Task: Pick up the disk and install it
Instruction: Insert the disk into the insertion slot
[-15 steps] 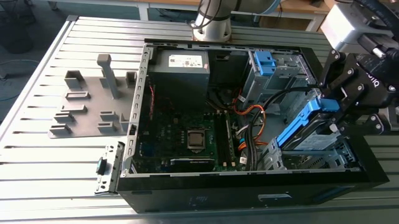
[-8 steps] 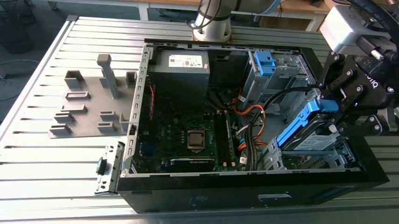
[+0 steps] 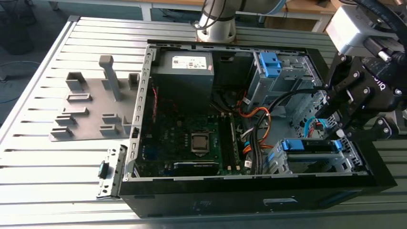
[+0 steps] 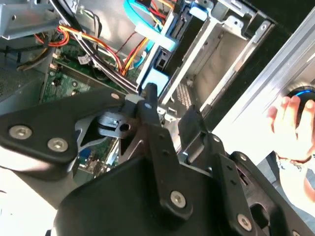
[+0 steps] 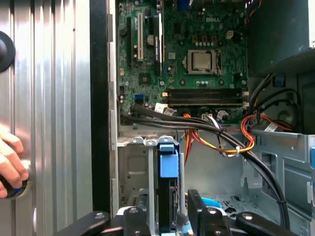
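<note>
– Black gripper [image 5: 169, 209] links right up close, jaws parted to a middling gap, straddling the disk [image 5: 168, 163] with daylight on either side. Not clamped, I'd say.
– So where's the disk sitting?
– On edge in the drive cage [image 5: 132, 167], at a corner of the case [image 5: 98, 73], blue-framed edge uppermost. Whether it's fully seated, I can't tell.
– What worries you?
– Tilt. If it's pushed off-square, it could bind in the cage. And look, the cable bundle [image 5: 224, 140] runs just beside the cage; a jaw could catch a wire and drag it.
– And further out?
– A person's hand [image 5: 11, 169] rests on the table [image 5: 54, 98] beside the case. A wide arm swing that way would be trouble.
</note>
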Action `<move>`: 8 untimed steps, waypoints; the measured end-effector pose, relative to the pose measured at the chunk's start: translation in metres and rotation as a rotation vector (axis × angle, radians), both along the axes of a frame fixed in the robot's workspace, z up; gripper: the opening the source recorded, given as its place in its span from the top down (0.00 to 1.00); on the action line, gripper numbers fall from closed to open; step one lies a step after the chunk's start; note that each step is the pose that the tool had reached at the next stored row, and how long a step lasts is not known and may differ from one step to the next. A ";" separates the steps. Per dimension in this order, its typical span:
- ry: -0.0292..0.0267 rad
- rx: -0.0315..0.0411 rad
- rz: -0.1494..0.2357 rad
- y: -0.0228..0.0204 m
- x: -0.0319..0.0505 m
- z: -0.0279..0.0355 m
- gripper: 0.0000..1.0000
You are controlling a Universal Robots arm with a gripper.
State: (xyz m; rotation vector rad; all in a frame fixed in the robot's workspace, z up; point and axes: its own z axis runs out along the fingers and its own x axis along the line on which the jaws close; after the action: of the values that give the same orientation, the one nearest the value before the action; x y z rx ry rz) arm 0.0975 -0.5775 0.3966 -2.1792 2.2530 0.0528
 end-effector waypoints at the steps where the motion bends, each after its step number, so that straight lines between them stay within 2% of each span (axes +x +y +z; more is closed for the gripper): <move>1: 0.0000 0.0000 0.000 0.0000 0.0000 0.0000 0.56; 3: 0.0000 0.0000 0.000 0.0000 0.0000 -0.0001 0.57; 5: 0.0000 0.0000 0.000 0.0000 0.0000 -0.0002 0.69; 8: 0.0000 -0.0001 0.000 0.0000 0.0000 -0.0002 0.75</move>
State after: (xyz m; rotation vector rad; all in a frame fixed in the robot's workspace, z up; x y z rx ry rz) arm 0.0975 -0.5775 0.3964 -2.1792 2.2530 0.0527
